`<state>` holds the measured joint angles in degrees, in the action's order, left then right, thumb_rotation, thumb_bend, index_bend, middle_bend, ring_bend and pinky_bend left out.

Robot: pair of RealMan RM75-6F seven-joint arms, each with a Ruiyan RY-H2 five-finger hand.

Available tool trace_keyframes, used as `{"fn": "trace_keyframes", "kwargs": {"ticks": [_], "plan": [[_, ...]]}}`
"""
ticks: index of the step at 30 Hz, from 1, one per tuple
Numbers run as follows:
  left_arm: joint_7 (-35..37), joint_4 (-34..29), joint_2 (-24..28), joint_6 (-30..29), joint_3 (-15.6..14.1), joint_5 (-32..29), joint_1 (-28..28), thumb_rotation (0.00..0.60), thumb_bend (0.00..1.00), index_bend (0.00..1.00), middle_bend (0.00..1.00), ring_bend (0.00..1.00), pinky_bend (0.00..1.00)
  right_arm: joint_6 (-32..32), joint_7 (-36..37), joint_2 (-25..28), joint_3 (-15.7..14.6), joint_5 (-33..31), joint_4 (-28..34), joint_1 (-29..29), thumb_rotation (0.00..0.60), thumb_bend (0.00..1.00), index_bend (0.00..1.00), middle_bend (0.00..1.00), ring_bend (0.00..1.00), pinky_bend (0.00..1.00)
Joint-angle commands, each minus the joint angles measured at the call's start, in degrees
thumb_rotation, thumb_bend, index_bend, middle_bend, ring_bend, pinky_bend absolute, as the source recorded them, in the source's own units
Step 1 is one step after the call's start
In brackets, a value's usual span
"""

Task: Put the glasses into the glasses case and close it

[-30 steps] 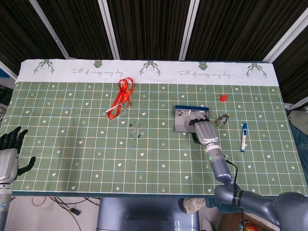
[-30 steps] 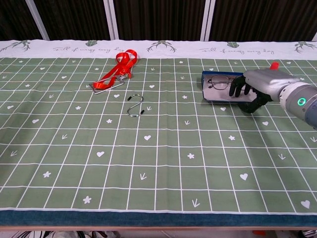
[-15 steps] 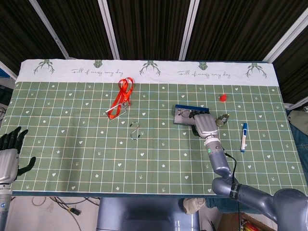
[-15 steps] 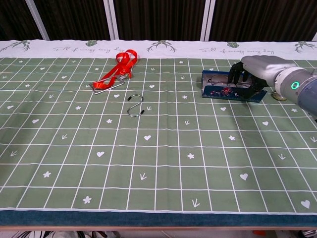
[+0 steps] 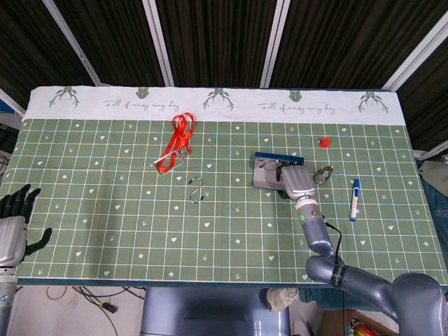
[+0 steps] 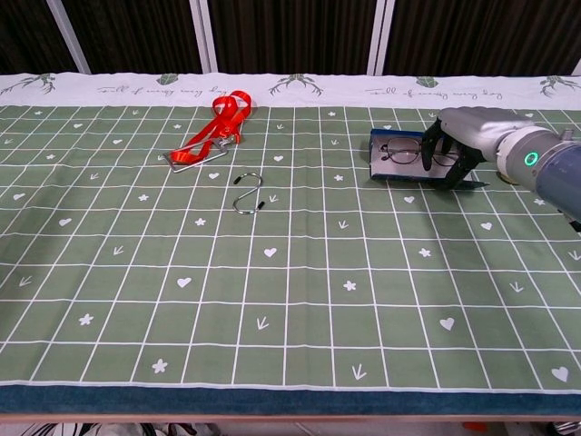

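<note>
Table under green grid-patterned cloth (image 5: 126, 210) with white hearts; white border strip reads "Full of energy every day". Dark slatted wall behind. Right hand (image 5: 295, 181) curled over the open blue glasses case (image 6: 399, 156), fingers touching its right part; grip uncertain. Metal-framed glasses (image 6: 402, 151) lie inside. Left hand (image 5: 12, 224) spread, empty, at the table's edge.

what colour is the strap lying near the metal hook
Bright orange-red; the strap shows best in the chest view.
</note>
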<state>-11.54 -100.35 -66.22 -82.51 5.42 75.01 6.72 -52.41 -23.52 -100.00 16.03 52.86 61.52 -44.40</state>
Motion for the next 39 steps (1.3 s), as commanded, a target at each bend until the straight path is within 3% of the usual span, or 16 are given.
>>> {"fn": "trace_keyframes", "kwargs": {"ticks": [1, 9, 26, 39], "plan": [[-0.06, -0.02, 0.00, -0.02, -0.01, 0.01, 0.00, 0.600, 0.31, 0.07, 0.00, 0.00, 0.00, -0.19, 0.14, -0.01, 0.08, 0.07, 0.08, 0.04, 0.600, 0.40, 0.55, 0.33, 0.31, 0.27], [-0.36, -0.01, -0.04, 0.00, -0.04, -0.09, 0.02, 0.600, 0.31, 0.07, 0.00, 0.00, 0.00, -0.38, 0.78, 0.21, 0.13, 0.47, 0.40, 0.21, 0.600, 0.52, 0.57, 0.33, 0.31, 0.27], [-0.68, -0.09, -0.03, 0.05, -0.05, -0.26, 0.06, 0.600, 0.31, 0.07, 0.00, 0.00, 0.00, -0.41, 0.98, 0.54, 0.26, 0.25, 1.26, 0.39, 0.600, 0.52, 0.63, 0.33, 0.31, 0.27], [-0.83, 0.03, -0.09, -0.19, -0.18, 0.15, 0.03, 0.600, 0.31, 0.07, 0.00, 0.00, 0.00, -3.59, -0.09, 4.93, -0.47, 2.84, 10.96, 1.70, 0.600, 0.55, 0.66, 0.29, 0.26, 0.22]]}}
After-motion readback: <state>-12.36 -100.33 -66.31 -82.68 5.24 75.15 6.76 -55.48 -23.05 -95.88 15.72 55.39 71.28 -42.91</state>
